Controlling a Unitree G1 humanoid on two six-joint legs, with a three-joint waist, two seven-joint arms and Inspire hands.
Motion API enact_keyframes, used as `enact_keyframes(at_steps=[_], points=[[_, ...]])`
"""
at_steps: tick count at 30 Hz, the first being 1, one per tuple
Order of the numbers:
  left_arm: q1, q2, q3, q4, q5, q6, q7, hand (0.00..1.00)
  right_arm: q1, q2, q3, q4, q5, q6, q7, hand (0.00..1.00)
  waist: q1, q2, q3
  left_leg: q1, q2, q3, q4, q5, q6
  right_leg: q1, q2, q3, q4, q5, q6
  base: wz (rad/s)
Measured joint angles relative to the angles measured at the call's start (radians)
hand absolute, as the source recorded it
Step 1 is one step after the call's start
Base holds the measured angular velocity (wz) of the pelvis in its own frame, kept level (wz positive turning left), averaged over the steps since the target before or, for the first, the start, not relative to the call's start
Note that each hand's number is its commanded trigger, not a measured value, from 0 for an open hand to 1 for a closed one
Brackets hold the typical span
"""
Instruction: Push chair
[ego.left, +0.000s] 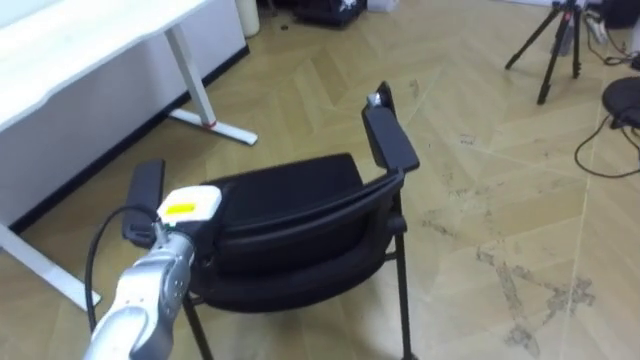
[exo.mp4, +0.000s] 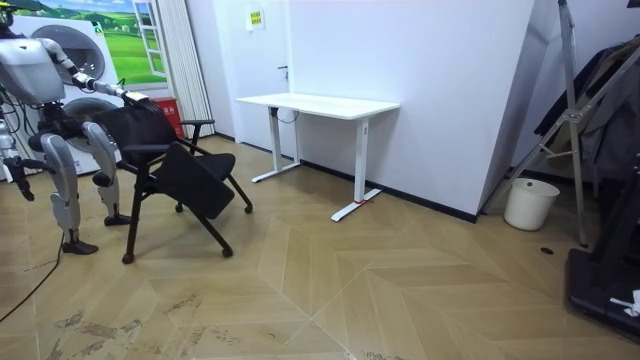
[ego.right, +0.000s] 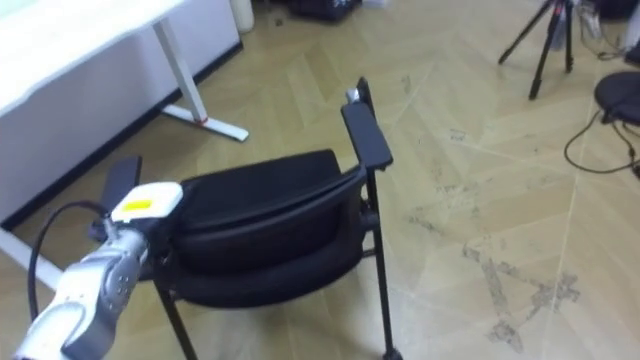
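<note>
A black chair (ego.left: 290, 200) with two armrests stands on the wooden floor, a short way from the white desk (ego.left: 80, 40). My left arm reaches in from the lower left, and my left hand (ego.left: 188, 210) lies against the top of the backrest near the left armrest (ego.left: 145, 190). Its fingers are hidden behind the backrest. In the room view I stand behind the chair (exo.mp4: 180, 170) at the room view's left, left hand (exo.mp4: 128, 97) stretched to the backrest, and the seat is about level. My right hand (exo.mp4: 20, 185) hangs by my side, too small to read.
The desk's foot (ego.left: 215, 125) juts toward the chair. A tripod (ego.left: 555, 40) and a dark cable (ego.left: 600, 150) are at the far right. A white bucket (exo.mp4: 530, 203) stands by the wall. Open floor lies to the chair's right.
</note>
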Motion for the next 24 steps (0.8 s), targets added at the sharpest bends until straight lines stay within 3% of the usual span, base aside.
enact_keyframes(at_steps=[2,12,24], points=[[0.0,0.001,-0.001,0.028,0.0,-0.016,0.047,1.0,0.004,0.003,0.0,0.0,0.001,0.001,-0.003,0.0,-0.001,0.0,0.0,0.002,0.0,0.001,-0.001,0.001,0.0,0.0,0.0,0.002,-0.001,0.001,0.003,-0.04],[-0.001,-0.001,-0.026,0.109,0.0,-0.031,0.209,1.0,0.004,0.017,0.005,0.001,0.016,0.001,-0.01,0.0,-0.003,0.001,0.0004,0.005,0.0,0.0,-0.004,0.007,0.001,-0.001,0.001,0.011,-0.001,0.007,0.006,-0.01],[0.003,0.004,-0.024,0.127,-0.011,-0.057,0.255,1.0,-0.003,0.012,0.013,0.001,-0.017,-0.001,-0.002,0.0,-0.006,0.009,0.0037,0.006,-0.002,-0.008,-0.024,0.007,0.0,0.006,0.004,0.006,-0.004,0.016,-0.007,0.01]])
